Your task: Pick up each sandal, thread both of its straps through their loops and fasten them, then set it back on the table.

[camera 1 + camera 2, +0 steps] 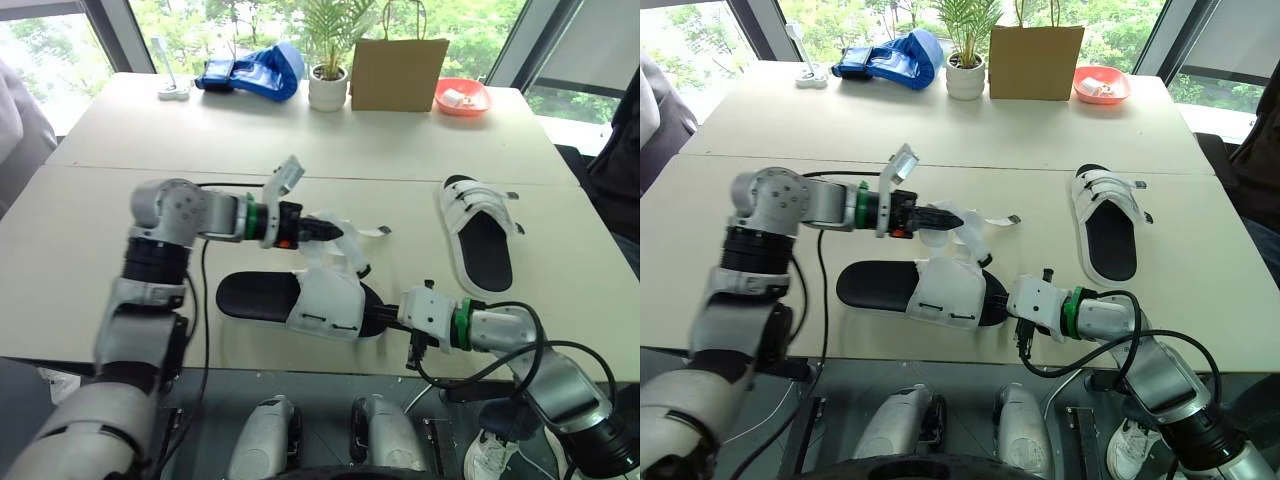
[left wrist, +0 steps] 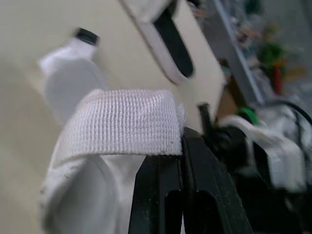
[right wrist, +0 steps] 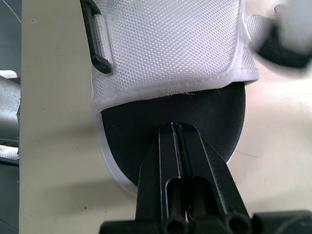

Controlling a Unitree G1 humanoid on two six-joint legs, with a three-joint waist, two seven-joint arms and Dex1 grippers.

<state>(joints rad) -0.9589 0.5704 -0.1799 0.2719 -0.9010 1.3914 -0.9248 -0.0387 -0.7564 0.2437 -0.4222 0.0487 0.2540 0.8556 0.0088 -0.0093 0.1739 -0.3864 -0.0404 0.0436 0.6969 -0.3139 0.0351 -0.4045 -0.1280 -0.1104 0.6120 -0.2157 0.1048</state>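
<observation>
Cream table [image 1: 300, 150] beneath a window wall, potted plant and paper bag at upper centre of frame. Step in hand, by judgement: threading a strap of the near sandal [image 1: 255, 297], flat on the table at lower centre. Left claw [image 1: 335, 232] at frame centre, closed on the free end of a white strap [image 2: 126, 122] and raised just above the white upper. Right claw [image 1: 1002, 300] right of lower centre, fingers shut together, tips against the black footbed at the toe end; actual grip on the sole not discernible. Steady the sole with the right claw, square the strap end to the black loop [image 3: 97, 44] on the side of the upper, feed flat without twist, then draw through under even tension before pressing the fastening down. Avoid dragging the sandal across the table. Second sandal [image 1: 482, 240] at right of frame, well apart from both claws.
</observation>
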